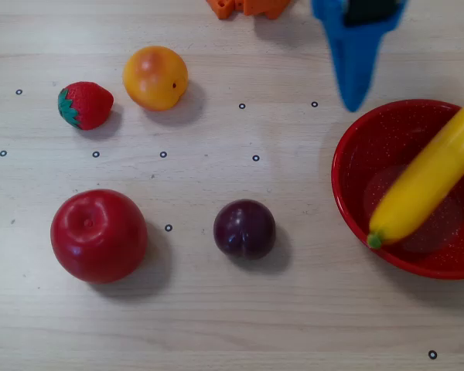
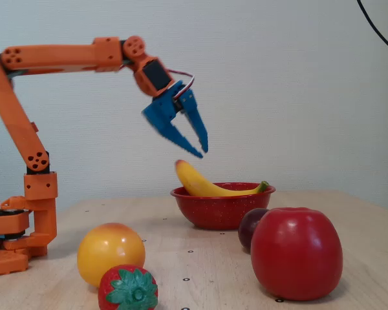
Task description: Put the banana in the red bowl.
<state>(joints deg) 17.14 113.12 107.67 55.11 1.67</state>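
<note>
The yellow banana (image 1: 429, 178) lies in the red bowl (image 1: 356, 158) at the right edge of the overhead view, its green stem tip resting over the bowl's near rim. In the fixed view the banana (image 2: 204, 184) leans across the red bowl (image 2: 220, 210), one end sticking up above the rim. My blue gripper (image 2: 202, 152) hangs above the bowl, empty, its fingers slightly apart and clear of the banana. In the overhead view one blue finger (image 1: 354, 58) points down at the bowl's far rim.
A red apple (image 1: 98, 236), a dark plum (image 1: 244, 229), an orange fruit (image 1: 155, 77) and a strawberry (image 1: 85, 105) lie on the wooden table left of the bowl. The orange arm base (image 2: 16, 239) stands at the left of the fixed view.
</note>
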